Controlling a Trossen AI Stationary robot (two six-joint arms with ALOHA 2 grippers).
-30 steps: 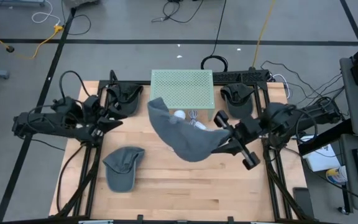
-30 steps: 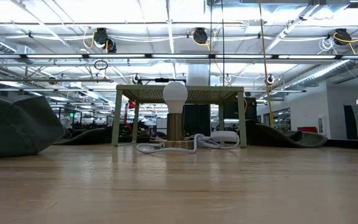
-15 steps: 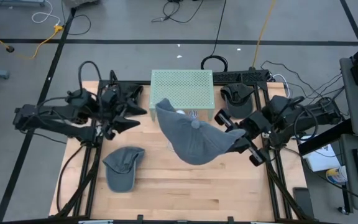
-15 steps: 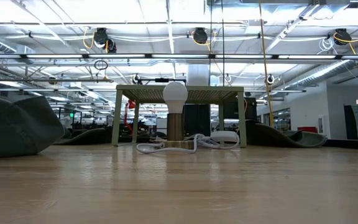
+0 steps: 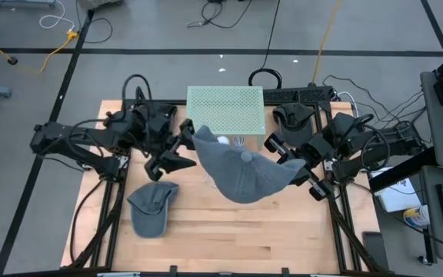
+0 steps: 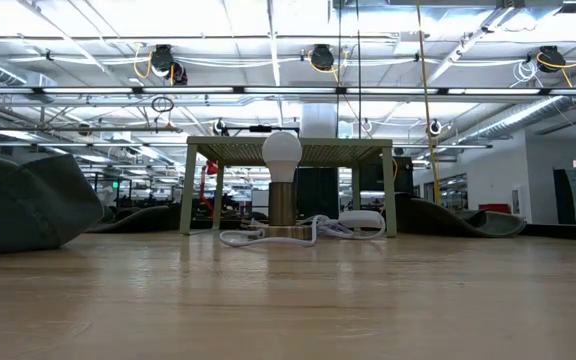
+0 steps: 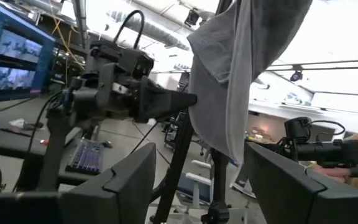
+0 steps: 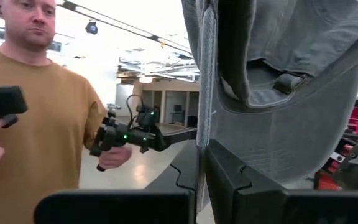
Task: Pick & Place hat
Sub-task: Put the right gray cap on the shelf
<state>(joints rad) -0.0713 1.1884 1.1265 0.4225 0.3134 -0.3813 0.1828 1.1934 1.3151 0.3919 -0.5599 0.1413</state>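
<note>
A grey hat (image 5: 241,175) hangs in the air over the table's middle, held by my right gripper (image 5: 292,172), which is shut on its right side. In the right wrist view the hat (image 8: 291,124) fills the space ahead of the shut gripper (image 8: 204,152). My left gripper (image 5: 184,154) is open, just left of the hat's left end (image 5: 198,140) and apart from it. Its wrist view shows the hat (image 7: 241,74) hanging ahead of the open gripper (image 7: 199,158). A second grey hat (image 5: 151,206) lies flat on the table near the left front. My right gripper pinches the hat's rim (image 8: 205,99) on its right side between the two fingers, coming level from the table's right. The hat is lifted clear of the table and stretches leftward from the fingers, its cloth sagging slack.
A green perforated stand (image 5: 225,109) sits at the table's far middle, with a lamp bulb (image 6: 281,155) and its white cord (image 6: 268,237) in front of it. A person (image 8: 48,118) holding hand controllers stands at the table's near side. Bare wood (image 5: 237,238) lies along the near edge.
My left gripper has swung toward the table's right, closing on the hanging hat's left end, and stayed open. My right gripper has drifted slightly right, carrying the hat with it. The hat on the table has kept still.
</note>
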